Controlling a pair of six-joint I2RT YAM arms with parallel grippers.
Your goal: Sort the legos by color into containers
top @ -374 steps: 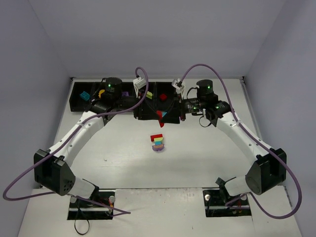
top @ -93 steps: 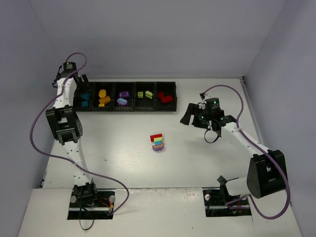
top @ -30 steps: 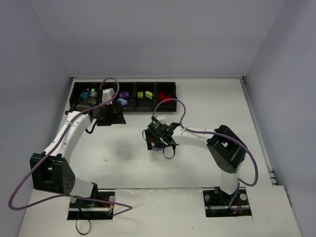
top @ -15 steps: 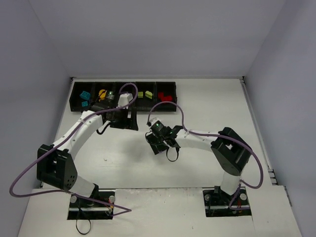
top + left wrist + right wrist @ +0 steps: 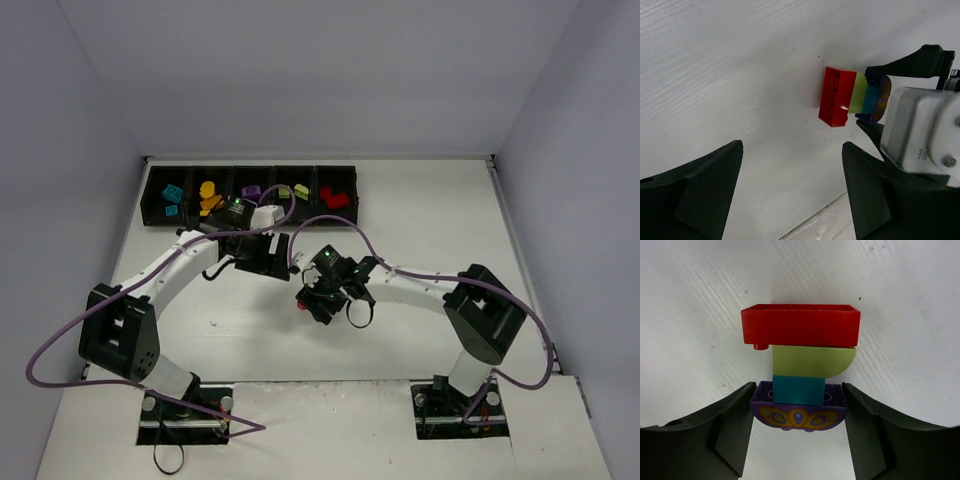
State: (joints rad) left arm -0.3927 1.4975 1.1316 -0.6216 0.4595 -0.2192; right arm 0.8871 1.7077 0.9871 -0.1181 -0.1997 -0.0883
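stack [image 5: 800, 365]: four legos pressed together, namely red brick [image 5: 800, 325], lime wedge [image 5: 812, 360], teal brick [image 5: 797, 389] and purple base brick [image 5: 797, 412]; it sits near the middle of the counter [image 5: 420, 220], well apart from the containers [image 5: 300, 168].
right claw [image 5: 798, 390]: closed, fingers still well apart, on the purple base brick, one finger against each end.
left claw [image 5: 790, 165]: spread wide and empty, near the stack, facing its red end.
handling: light, rigid, glossy plastic (a loose pinch may well slide); the studs probably bind firmly, so parting the bricks likely needs a pull against the held base.
where to hold: the red brick's flat long sides look best for the left claw; the lime wedge's curved face offers poor purchase.
hidden: from above, the right claw covers nearly all the stack, leaving a red sliver; whether the stack rests on the counter or hangs lifted I cannot tell; the left arm [image 5: 190, 262] crosses the containers' front wall.
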